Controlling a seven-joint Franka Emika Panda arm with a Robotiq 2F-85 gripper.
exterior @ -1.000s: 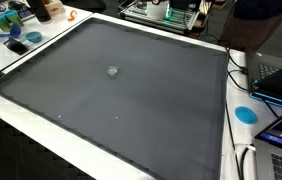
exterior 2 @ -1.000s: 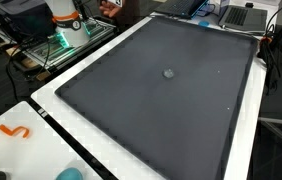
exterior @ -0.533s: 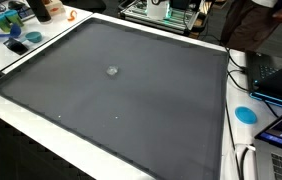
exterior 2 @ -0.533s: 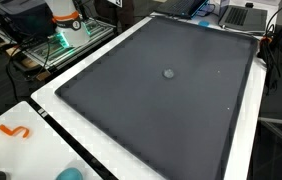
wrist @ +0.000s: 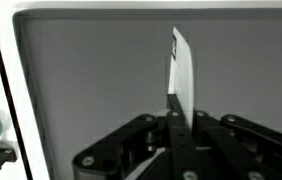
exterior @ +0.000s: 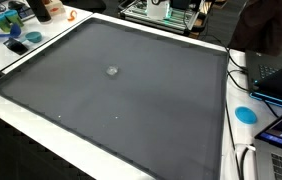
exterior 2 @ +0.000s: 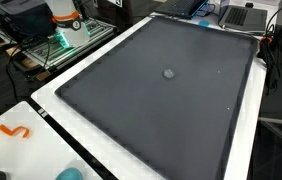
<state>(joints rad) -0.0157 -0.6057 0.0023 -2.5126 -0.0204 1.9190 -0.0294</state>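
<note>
**Item 1 – slip** point(wrist: 182, 70). A thin, flat, white piece that I see almost edge-on in the wrist view, with a short straight edge at its far end. It could be card, stiff paper or plastic; I cannot tell which. It sits in the gripper point(wrist: 178, 118) and stands straight out ahead of the fingers, above the mat. Neither the slip nor the gripper shows in the exterior views.

- Grip: the black fingers are fully closed, pinching the slip's near end by its two flat faces.
- Handling, as I judge it: very light. It is stiff enough to hold its line without drooping, but likely to bend or crease if pushed end-on. The faces look smooth, so it may slide in the pads. I think the flat faces near one end, where it is held now, are the place to take it.

**Item 2 – mat** point(wrist: 91, 80). A dark grey, matt, large rectangular sheet with a raised dark border. It lies flat.

**Item 3 – spot** point(exterior: 112, 70). A small pale grey round mark or object near the mat's middle, seen in both exterior views – too small to identify.

**Item 4 – table** point(exterior: 41, 125). A smooth, hard white top showing as a margin around the mat.

**Item 5 – off the mat.** A blue disc point(exterior: 245, 114), an orange squiggle point(exterior 2: 15, 131) and a laptop point(exterior 2: 243, 14).
</note>
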